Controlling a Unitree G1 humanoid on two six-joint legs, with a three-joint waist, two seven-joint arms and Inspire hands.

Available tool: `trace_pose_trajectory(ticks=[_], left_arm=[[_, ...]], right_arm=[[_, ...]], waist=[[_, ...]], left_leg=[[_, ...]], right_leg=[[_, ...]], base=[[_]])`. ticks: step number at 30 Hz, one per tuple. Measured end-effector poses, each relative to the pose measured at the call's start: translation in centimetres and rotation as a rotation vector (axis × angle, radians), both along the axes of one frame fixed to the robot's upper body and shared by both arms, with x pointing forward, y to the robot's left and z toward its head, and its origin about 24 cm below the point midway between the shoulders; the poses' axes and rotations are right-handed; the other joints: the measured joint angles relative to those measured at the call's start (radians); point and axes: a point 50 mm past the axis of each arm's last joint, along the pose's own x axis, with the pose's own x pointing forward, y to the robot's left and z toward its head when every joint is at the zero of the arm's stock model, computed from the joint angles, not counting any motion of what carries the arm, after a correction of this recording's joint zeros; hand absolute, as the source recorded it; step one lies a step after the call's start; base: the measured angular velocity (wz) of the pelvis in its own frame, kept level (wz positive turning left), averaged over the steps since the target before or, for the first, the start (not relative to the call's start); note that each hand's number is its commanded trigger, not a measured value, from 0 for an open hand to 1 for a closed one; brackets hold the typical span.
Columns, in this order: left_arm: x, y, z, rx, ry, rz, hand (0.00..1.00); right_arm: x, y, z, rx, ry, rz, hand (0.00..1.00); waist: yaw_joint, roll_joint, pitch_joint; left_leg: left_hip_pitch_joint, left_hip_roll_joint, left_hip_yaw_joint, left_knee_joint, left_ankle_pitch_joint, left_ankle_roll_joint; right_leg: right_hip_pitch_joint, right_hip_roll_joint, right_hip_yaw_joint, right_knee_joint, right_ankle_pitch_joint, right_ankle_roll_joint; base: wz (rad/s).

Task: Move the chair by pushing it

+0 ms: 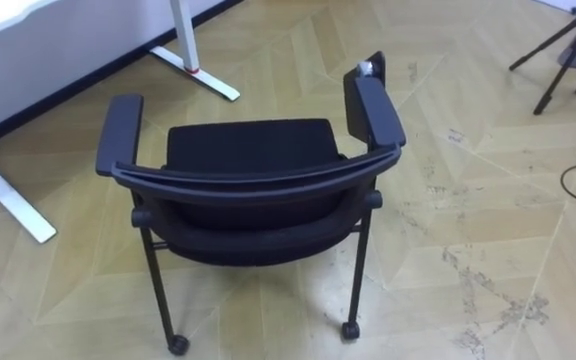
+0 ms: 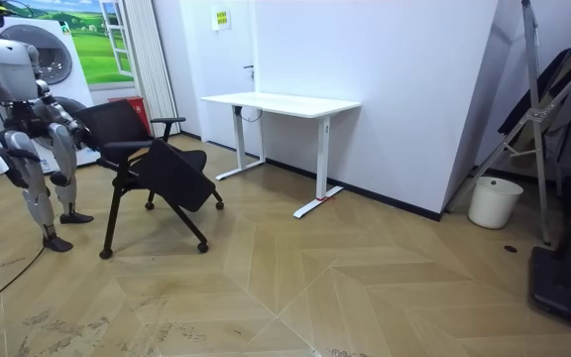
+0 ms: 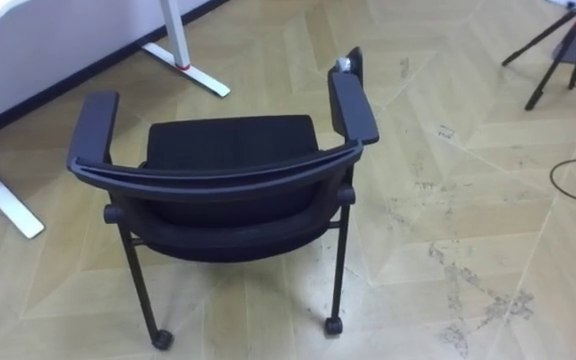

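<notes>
One black chair [image 1: 248, 145] with padded armrests [image 1: 118, 135], curved back [image 1: 253, 182], small castors [image 1: 350, 329]

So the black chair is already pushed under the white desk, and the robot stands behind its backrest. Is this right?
Not quite. The room view shows the black chair standing on the open floor, apart from the white desk, not under it. The rest holds: the robot stands behind the chair's backrest.
</notes>
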Motion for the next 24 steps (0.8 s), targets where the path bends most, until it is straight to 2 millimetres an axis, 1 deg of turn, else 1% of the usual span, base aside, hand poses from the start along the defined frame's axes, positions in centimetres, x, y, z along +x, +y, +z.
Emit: trace_pose_trajectory(ticks=[1, 2, 4, 5, 6, 7, 9, 11, 12, 13, 17, 18, 20, 22, 24], left_arm=[[-0.5, 0.3, 0.0, 0.007, 0.015, 0.011, 0.00], [-0.8, 0.5, 0.0, 0.010, 0.021, 0.021, 0.00], [-1.9, 0.8, 0.1, 0.028, 0.047, 0.043, 0.00], [-2.1, 0.8, 0.1, 0.029, 0.053, 0.046, 0.00], [-2.6, 0.8, 0.0, 0.029, 0.068, 0.054, 0.00], [-3.1, 0.9, 0.0, 0.031, 0.086, 0.064, 0.00], [-3.6, 1.0, 0.0, 0.035, 0.098, 0.076, 0.00], [-3.9, 1.2, 0.3, 0.044, 0.079, 0.104, 0.00], [-4.1, 1.5, 0.5, 0.054, 0.067, 0.118, 0.00], [-4.0, 1.8, 0.8, 0.072, 0.050, 0.135, 0.00], [-3.5, 3.4, 1.6, 0.164, -0.006, 0.223, 0.00], [-3.1, 3.9, 1.9, 0.205, -0.035, 0.247, 0.00], [-2.3, 4.5, 2.6, 0.268, -0.084, 0.272, 0.00], [-0.9, 5.2, 3.6, 0.345, -0.156, 0.290, 0.00], [0.0, 5.8, 4.4, 0.407, -0.210, 0.308, 0.00]], right_arm=[[-0.1, 0.0, 0.0, -0.005, 0.005, 0.003, 0.00], [-0.1, 0.0, 0.0, -0.007, 0.008, 0.003, 0.00], [-0.2, -0.2, 0.0, -0.007, 0.009, 0.003, 0.00], [-0.2, -0.2, 0.0, -0.008, 0.009, 0.003, 0.00], [0.0, -0.2, 0.0, -0.008, 0.008, 0.003, 0.00], [0.2, -0.2, 0.0, -0.009, 0.004, 0.006, 0.00], [0.6, -0.2, 0.1, -0.012, -0.004, 0.016, 0.00], [1.2, -0.3, 0.2, -0.019, -0.015, 0.034, 0.00], [1.6, -0.5, 0.3, -0.026, -0.022, 0.045, 0.00], [2.0, -0.7, 0.4, -0.035, -0.032, 0.048, 0.00], [3.3, -1.6, 0.9, -0.065, -0.075, 0.046, 0.00], [3.4, -1.8, 0.9, -0.075, -0.086, 0.045, 0.00], [3.3, -2.0, 1.0, -0.088, -0.086, 0.040, 0.00], [3.2, -2.4, 1.0, -0.106, -0.081, 0.033, 0.00], [3.1, -2.6, 1.1, -0.119, -0.078, 0.030, 0.00]], waist=[[0.012, -0.003, 0.0012], [0.016, -0.005, 0.0023], [0.042, -0.011, 0.0028], [0.044, -0.012, 0.0024], [0.054, -0.012, 0.0023], [0.073, -0.011, 0.0025], [0.094, -0.009, 0.0023], [0.101, -0.006, 0.0030], [0.112, -0.002, 0.0011], [0.121, 0.001, 0.0012], [0.127, 0.012, 0.0006], [0.128, 0.013, 0.0009], [0.131, 0.015, 0.0012], [0.147, 0.024, 0.0028], [0.150, 0.032, 0.0021]], left_leg=[[-0.001, 0.000, -0.013, 0.000, 0.000, 0.000], [-0.002, 0.000, -0.020, 0.000, 0.000, 0.000], [-0.004, -0.001, -0.036, 0.000, 0.000, 0.000], [-0.005, -0.002, -0.044, 0.000, -0.001, -0.002], [-0.007, -0.002, -0.047, 0.000, -0.002, -0.004], [-0.007, -0.002, -0.048, 0.003, -0.003, -0.004], [-0.014, -0.003, -0.052, 0.007, -0.003, -0.004], [-0.019, -0.003, -0.057, 0.007, -0.003, -0.004], [-0.018, -0.003, -0.058, 0.009, -0.003, -0.004], [-0.020, -0.003, -0.063, 0.015, -0.003, -0.004], [-0.020, -0.004, -0.083, 0.023, -0.003, -0.004], [-0.020, -0.004, -0.092, 0.023, -0.002, -0.004], [-0.019, -0.004, -0.096, 0.023, -0.003, -0.004], [-0.021, -0.004, -0.097, 0.021, -0.003, -0.005], [-0.021, -0.004, -0.098, 0.019, -0.003, -0.005]], right_leg=[[0.003, -0.001, -0.009, 0.000, -0.004, 0.000], [0.006, -0.002, -0.016, 0.000, -0.006, 0.001], [0.013, -0.006, -0.032, -0.001, -0.012, 0.004], [0.016, -0.008, -0.040, -0.001, -0.014, 0.004], [0.020, -0.010, -0.049, 0.000, -0.016, 0.006], [0.023, -0.010, -0.052, 0.000, -0.017, 0.006], [0.026, -0.013, -0.063, -0.002, -0.018, 0.008], [0.028, -0.014, -0.075, -0.002, -0.021, 0.008], [0.032, -0.014, -0.080, -0.002, -0.023, 0.009], [0.036, -0.016, -0.083, -0.001, -0.024, 0.009], [0.052, -0.018, -0.097, 0.000, -0.034, 0.008], [0.057, -0.018, -0.103, 0.000, -0.037, 0.007], [0.064, -0.018, -0.105, 0.000, -0.041, 0.007], [0.064, -0.018, -0.104, 0.000, -0.043, 0.008], [0.065, -0.018, -0.104, 0.000, -0.043, 0.008]], base=[[0.20], [0.27], [0.27], [0.28], [0.22], [0.17], [0.19], [0.24], [0.14], [0.14], [0.21], [0.26], [0.24], [0.12], [0.04]])
